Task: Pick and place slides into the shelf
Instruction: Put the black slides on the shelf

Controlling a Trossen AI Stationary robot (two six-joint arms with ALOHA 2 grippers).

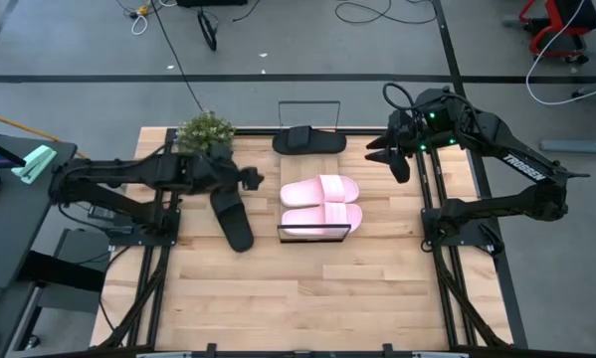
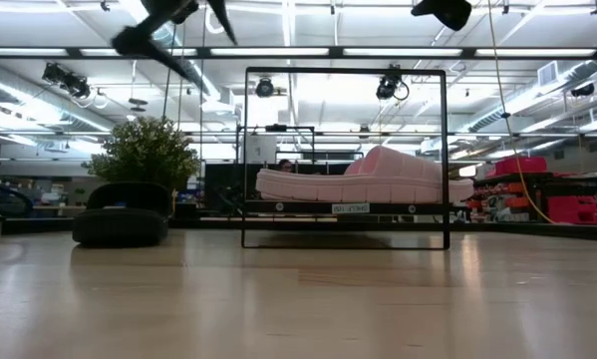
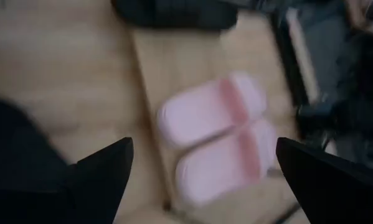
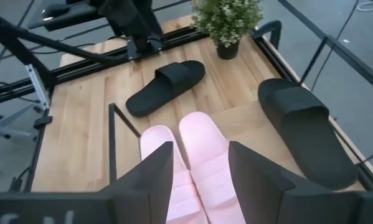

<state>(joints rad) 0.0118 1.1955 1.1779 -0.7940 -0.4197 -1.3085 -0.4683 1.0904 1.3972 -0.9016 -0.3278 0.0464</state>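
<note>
Two pale pink slides lie side by side on the shelf, soles down; the low view shows them on its plank. One black slide lies on the table left of the shelf. The other black slide lies at the shelf's far end. My left gripper hovers open above the table between the near black slide and the pink pair; its wrist view is blurred. My right gripper hangs open, raised, right of the shelf's far end, looking down on the pink slides.
A small potted plant stands at the table's far left, close to the left arm. The shelf's thin black wire frame stands up at its near and far ends. Bare wooden tabletop stretches toward the near edge.
</note>
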